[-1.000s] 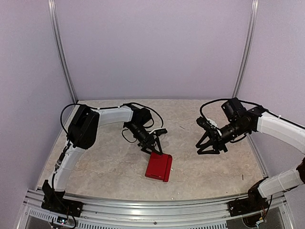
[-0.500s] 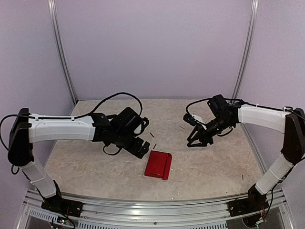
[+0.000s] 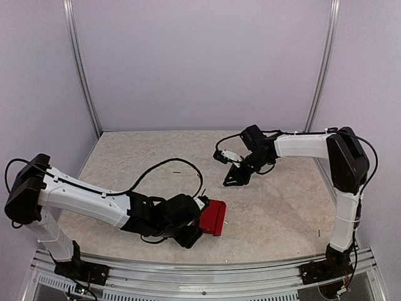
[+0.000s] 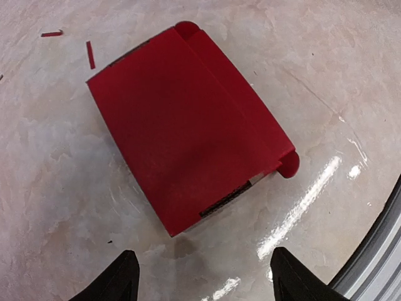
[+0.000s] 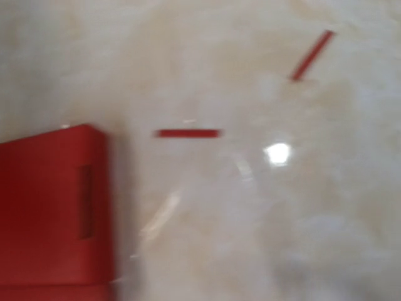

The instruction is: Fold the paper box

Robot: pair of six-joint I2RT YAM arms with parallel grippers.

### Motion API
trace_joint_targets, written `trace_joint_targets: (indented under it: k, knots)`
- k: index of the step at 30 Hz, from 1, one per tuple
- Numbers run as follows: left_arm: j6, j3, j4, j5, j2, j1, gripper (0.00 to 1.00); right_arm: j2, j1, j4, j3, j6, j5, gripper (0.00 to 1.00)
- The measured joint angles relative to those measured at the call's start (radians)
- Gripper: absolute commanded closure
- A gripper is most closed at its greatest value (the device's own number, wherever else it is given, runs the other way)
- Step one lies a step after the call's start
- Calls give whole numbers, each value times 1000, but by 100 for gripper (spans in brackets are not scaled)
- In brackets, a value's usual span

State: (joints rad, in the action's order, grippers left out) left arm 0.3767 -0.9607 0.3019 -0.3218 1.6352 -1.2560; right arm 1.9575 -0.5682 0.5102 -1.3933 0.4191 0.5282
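At the lower left of the top view, the left arm reaches across the table [image 3: 125, 157] to the lower centre. There the left gripper [image 3: 195, 221] sits at the left edge of the paper box [image 3: 214, 216]. In the left wrist view its fingers stand wide apart and empty at the bottom of the frame, with bare tabletop between them and the box's near corner.

The box lies flat, a closed red rectangle in the middle of that view. Rounded ears [image 4: 289, 164] poke out past the flap on its right side, and a slit gapes at its near end.

The tabletop looks glossy, so a push from one finger would likely skate the box away or spin it instead of seating the flap. A hard pinch could dent the thin card, and the ears could snag and bend.

Toward the upper right of the top view, the right gripper [image 3: 235, 177] hangs well apart from the box, too far to brace it. Whether it is open or closed cannot be told. Its own camera is blurred and shows no fingers, only the box at lower left and red slivers [image 5: 188, 133] on the table.
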Motion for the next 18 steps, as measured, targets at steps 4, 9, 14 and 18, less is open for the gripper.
trace_joint_targets:
  k: [4, 9, 14, 18]
  knots:
    - [-15, -33, -4, 27, 99, -21, 32, 80, -10, -11, -50, -11, -63, 76]
    - [-22, -78, 11, 0, 207, -10, 34, 155, -54, -5, -74, 8, -88, 76]
    - [-21, -81, 9, -66, 210, 41, 35, 161, -91, 0, -63, 26, -67, 76]
    - [-42, -62, -2, -103, 204, 95, 34, 102, -85, -31, 33, 37, -61, 76]
